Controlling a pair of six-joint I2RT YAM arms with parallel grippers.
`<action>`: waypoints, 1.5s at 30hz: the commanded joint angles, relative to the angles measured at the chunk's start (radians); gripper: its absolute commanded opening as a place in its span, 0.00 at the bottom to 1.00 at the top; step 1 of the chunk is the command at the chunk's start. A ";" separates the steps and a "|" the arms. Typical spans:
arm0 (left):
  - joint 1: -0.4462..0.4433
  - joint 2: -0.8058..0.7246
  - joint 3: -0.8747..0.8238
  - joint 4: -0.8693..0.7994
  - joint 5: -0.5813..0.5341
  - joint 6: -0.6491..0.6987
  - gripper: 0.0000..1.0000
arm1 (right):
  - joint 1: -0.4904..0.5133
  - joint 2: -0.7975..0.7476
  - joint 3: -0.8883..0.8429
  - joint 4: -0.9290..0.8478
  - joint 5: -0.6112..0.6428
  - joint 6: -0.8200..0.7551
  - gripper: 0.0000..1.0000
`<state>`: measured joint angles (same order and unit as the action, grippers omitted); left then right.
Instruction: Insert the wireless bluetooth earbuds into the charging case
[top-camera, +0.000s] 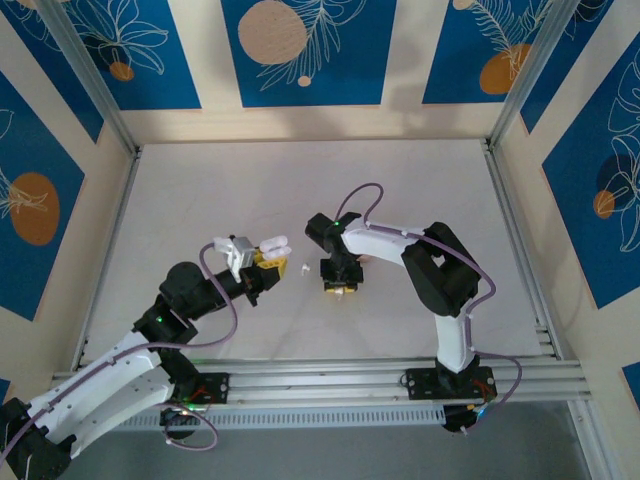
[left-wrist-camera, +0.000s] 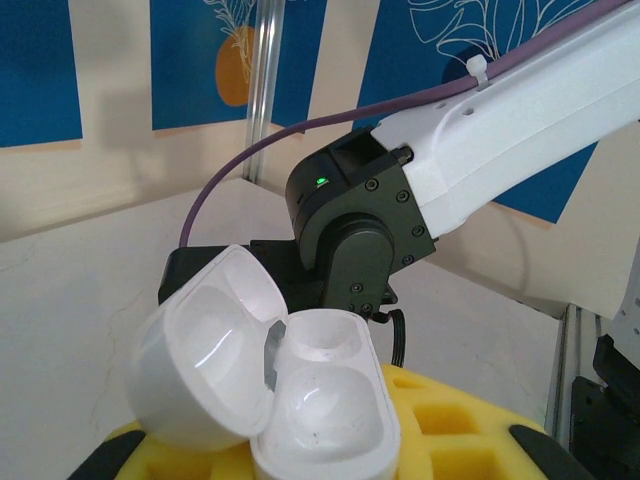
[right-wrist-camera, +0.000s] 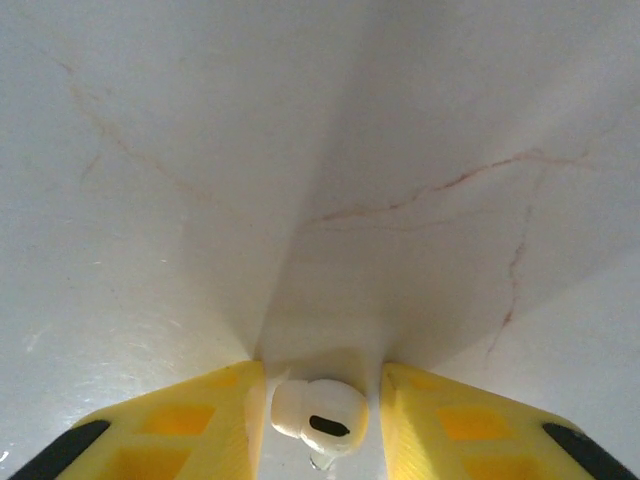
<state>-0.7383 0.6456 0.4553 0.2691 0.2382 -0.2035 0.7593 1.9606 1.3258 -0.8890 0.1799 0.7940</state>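
Top view: left gripper (top-camera: 263, 262) left of centre, held above the table (top-camera: 300, 180), charging case (top-camera: 272, 244) at its tip. Loose earbud (top-camera: 303, 268) on table just right of case, between both grippers. Right gripper (top-camera: 340, 284) just right of that, near frame centre.
Left wrist view: case lower centre, lid (left-wrist-camera: 200, 370) left of base (left-wrist-camera: 330, 410); right arm (left-wrist-camera: 480, 140) behind, upper right.
Right wrist view: earbud (right-wrist-camera: 320, 412) bottom centre, between fingers (right-wrist-camera: 200, 410); contact unclear.

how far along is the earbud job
Done: the charging case is open in the left hand, nothing inside yet. In hand: a white earbud sits between the fingers of the right hand, grip unclear. Left: seating it, plus a second earbud on the table.
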 joint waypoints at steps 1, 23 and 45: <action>-0.007 0.003 0.013 0.047 0.016 -0.007 0.15 | 0.001 0.001 -0.007 0.006 -0.010 0.019 0.33; -0.008 0.102 -0.023 0.192 0.080 -0.017 0.15 | 0.067 -0.573 -0.051 0.088 0.261 -0.107 0.29; -0.032 0.186 -0.007 0.285 0.128 -0.041 0.14 | 0.337 -0.696 0.051 0.373 0.356 -0.404 0.29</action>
<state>-0.7563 0.8352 0.4427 0.5102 0.3408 -0.2306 1.0904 1.2667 1.3445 -0.5682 0.4957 0.4282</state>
